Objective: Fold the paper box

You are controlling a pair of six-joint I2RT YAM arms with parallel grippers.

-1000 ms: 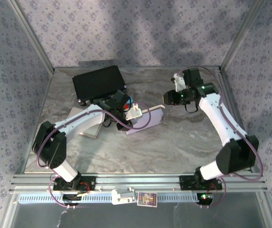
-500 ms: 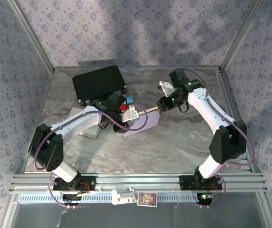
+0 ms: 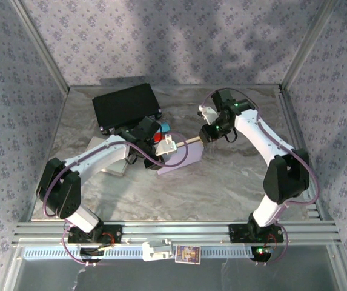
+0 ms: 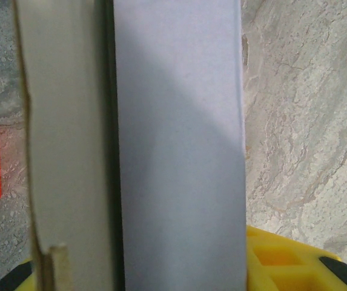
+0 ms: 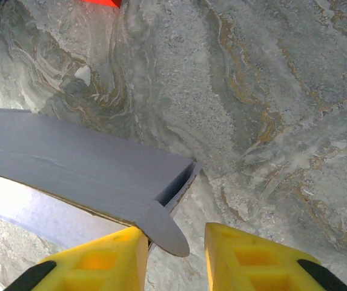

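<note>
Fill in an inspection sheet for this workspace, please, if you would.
Surface: marbled table, no spills seen.
Job's things: lilac paper box, held between the arms.
Clutter: black case far left; red block by the left arm; card on the front rail.
Pincers: left pincer shut on the box; right pincer open, a flap tip between its fingers.
Cables: purple cables along both arms, no snag seen.
Surroundings: patterned walls, metal frame.

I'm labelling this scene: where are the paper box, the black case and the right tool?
paper box [image 3: 174, 165], top external view, lavender panel.
black case [image 3: 125, 104], top external view, lid centre.
right tool [image 5: 174, 242], right wrist view, midway between fingertips.
</note>
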